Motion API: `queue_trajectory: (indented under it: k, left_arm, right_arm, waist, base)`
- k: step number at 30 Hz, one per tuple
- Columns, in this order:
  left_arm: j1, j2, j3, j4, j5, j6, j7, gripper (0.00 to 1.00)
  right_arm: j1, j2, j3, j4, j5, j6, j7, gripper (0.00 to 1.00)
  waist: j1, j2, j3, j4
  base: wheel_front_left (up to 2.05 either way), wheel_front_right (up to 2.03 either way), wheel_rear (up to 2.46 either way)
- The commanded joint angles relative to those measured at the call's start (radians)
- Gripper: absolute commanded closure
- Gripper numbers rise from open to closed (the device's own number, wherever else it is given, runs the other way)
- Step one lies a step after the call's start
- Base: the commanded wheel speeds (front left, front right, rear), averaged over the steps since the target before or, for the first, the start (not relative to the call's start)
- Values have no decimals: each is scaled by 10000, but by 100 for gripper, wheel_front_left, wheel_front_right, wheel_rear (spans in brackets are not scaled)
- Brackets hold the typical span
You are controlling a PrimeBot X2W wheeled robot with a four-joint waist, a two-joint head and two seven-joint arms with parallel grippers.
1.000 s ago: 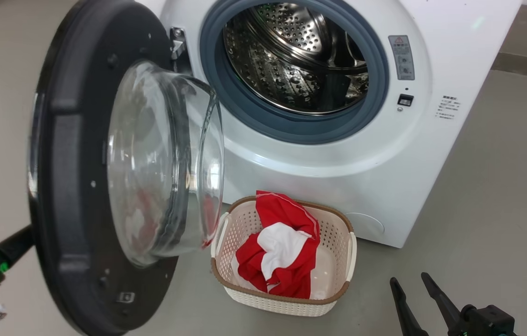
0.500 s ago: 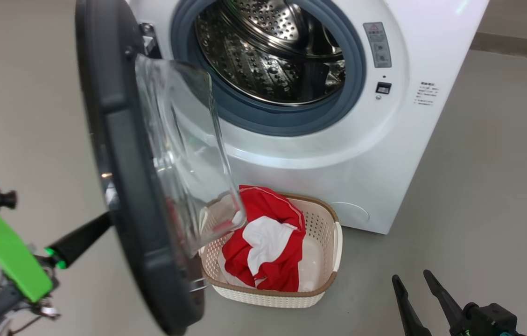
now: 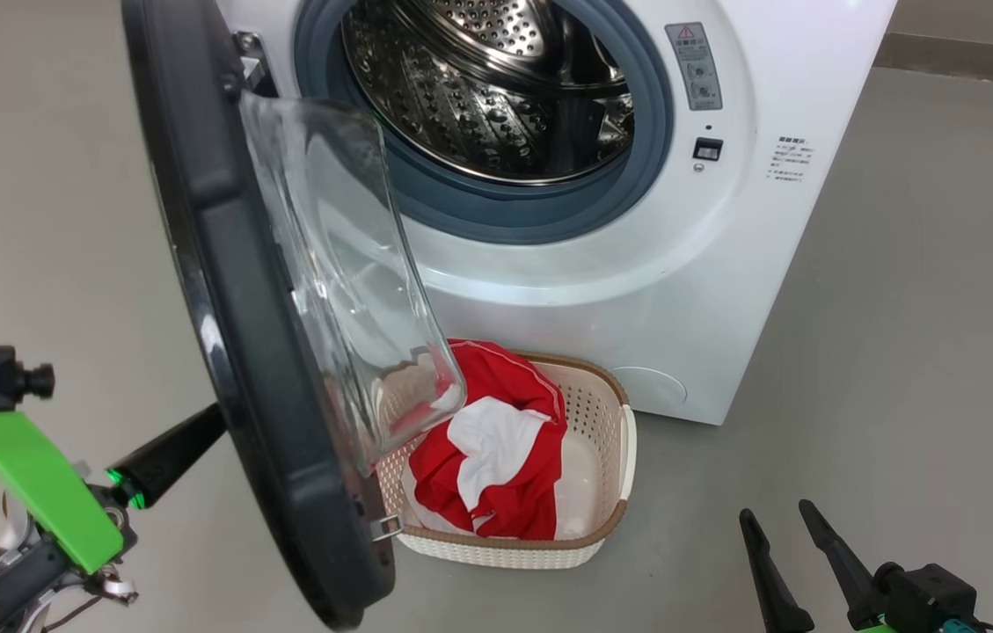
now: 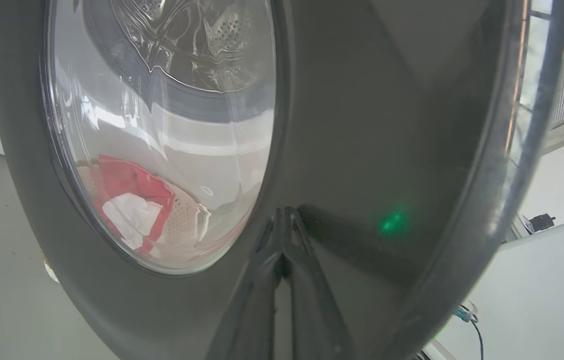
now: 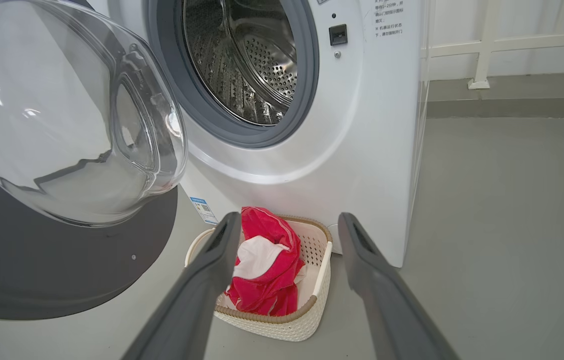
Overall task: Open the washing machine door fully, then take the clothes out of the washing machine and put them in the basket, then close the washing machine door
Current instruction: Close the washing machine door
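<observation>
The white washing machine (image 3: 725,264) stands with its steel drum (image 3: 496,88) exposed and no cloth visible inside. The washing machine door (image 3: 232,290) is half swung, seen nearly edge-on, its glass bowl overhanging the basket (image 3: 496,554). The red and white clothes (image 3: 496,440) lie in the basket on the floor against the machine's front. My left gripper (image 3: 210,420) is shut, with its tips (image 4: 284,212) pressed on the door's outer black face (image 4: 361,125). My right gripper (image 3: 774,512) hangs open and empty at the lower right, pointing at the basket (image 5: 282,327) from a distance (image 5: 287,220).
Grey floor surrounds the machine, with open room to the right (image 3: 901,352). A skirting edge (image 3: 971,57) runs behind the machine. A white rail (image 5: 481,50) stands by the back wall. My green left wrist part (image 3: 39,483) sits at the lower left.
The door has swung from wide open towards the machine, now nearly edge-on, with my left gripper following behind it. The head camera has shifted slightly. The right gripper has stayed put.
</observation>
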Motion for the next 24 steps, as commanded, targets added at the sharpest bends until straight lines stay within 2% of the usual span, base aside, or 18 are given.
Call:
queue_trajectory:
  k: [1,5,6,10,13,16,18,19,20,24]
  left_arm:
    - [-191,482,439,-130,110,-69,-131,100]
    - [276,476,399,86,295,-69,-720,100]
    - [407,457,405,145,290,-69,-868,93]
    - [930,360,430,443,298,-69,-1506,74]
    - [1296,274,370,719,378,-69,-1967,66]
    - [1634,212,221,944,554,-69,-2429,51]
    - [1841,96,120,995,577,-69,-2761,30]
    - [1953,58,72,1030,639,-69,-2969,8]
    - [2060,13,19,1088,682,-69,-3169,1]
    - [2483,-258,-220,1386,827,-69,-3979,0]
  right_arm:
    - [-353,-85,234,-249,-39,65,-65,0]
    - [-368,-85,332,-213,31,65,-65,0]
    - [-372,-85,341,-206,45,65,-65,0]
    - [-402,-85,389,-181,74,65,-65,0]
    - [-418,-85,427,-157,91,65,-65,0]
    - [-432,-85,525,-135,99,65,-65,0]
    - [-412,-85,584,-116,116,65,-65,0]
    - [-402,-85,596,-107,130,65,-65,0]
    - [-392,-85,614,-99,149,65,-65,0]
    - [-301,-85,751,-60,239,65,-65,0]
  waist:
    - [0,-1,-26,38]
    - [0,-1,-134,167]
    - [0,-1,-149,204]
    - [0,-1,-237,357]
    - [0,-1,-323,472]
    - [0,-1,-391,558]
    - [0,-1,-456,619]
    - [0,-1,-475,645]
    - [0,-1,-496,670]
    - [0,-1,-613,791]
  base:
    - [0,0,0]
    - [0,0,0]
    - [0,0,0]
    - [0,0,0]
    - [0,0,0]
    - [0,0,0]
    - [0,0,0]
    - [0,0,0]
    - [0,0,0]
    - [0,0,0]
